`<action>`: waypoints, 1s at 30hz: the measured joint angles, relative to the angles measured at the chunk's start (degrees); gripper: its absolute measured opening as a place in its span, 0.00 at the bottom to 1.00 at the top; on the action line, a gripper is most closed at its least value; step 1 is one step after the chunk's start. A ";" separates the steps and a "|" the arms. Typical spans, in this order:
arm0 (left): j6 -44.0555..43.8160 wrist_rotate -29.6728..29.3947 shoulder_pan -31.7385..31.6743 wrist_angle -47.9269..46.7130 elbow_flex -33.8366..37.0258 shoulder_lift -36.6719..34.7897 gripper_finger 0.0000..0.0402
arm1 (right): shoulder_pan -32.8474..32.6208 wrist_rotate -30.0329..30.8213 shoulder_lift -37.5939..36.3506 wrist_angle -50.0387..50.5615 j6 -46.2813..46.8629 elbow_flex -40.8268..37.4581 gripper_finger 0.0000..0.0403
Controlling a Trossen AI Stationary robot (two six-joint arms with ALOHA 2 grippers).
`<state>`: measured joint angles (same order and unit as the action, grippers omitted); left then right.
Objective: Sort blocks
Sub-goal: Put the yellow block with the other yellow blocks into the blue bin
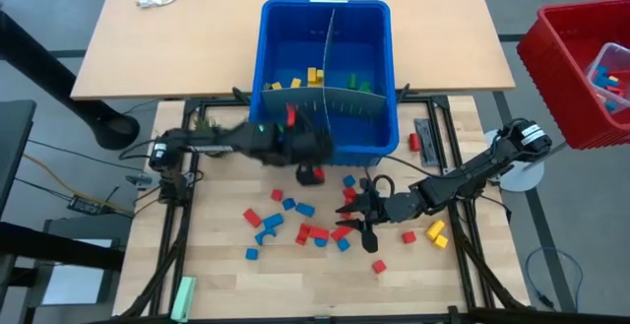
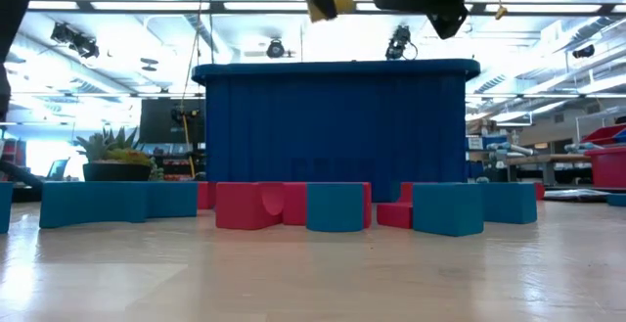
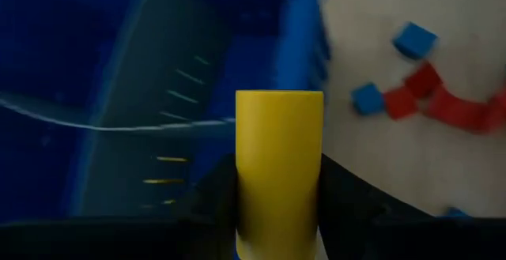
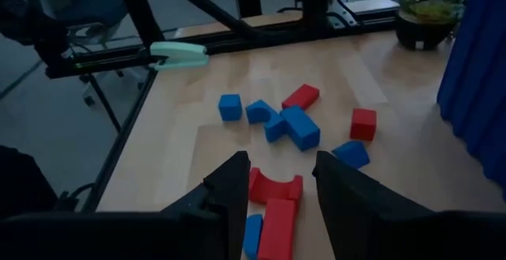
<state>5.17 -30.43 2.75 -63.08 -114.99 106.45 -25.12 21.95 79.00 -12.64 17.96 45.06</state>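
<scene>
Left gripper, seen from the high view at the near wall of the deep blue plastic bin, shows in its own wrist view clamped on an upright yellow plastic cylinder, held across its curved side over the bin's edge. Right gripper, in its wrist view, hangs parted and empty over a red arched block among loose red and blue blocks on the wooden table before the bin; these look light, rigid and smooth, likely slippery, so pinching across opposite flat faces seems safest.
</scene>
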 joint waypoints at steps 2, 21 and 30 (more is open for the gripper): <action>1.04 0.63 -1.99 -1.32 -2.96 -0.02 0.34 | 0.00 0.04 0.00 -0.08 0.01 0.00 0.33; 9.97 7.32 -34.56 5.91 -8.06 0.00 0.34 | 0.00 0.09 0.11 -1.03 -0.02 -0.03 0.33; 8.72 9.24 -41.34 12.47 -8.08 0.19 0.44 | 0.02 0.75 0.13 -1.03 -0.04 -0.04 0.33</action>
<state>13.89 -21.19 -38.58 -50.61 -123.07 106.64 -25.10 22.70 79.13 -13.67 17.91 45.01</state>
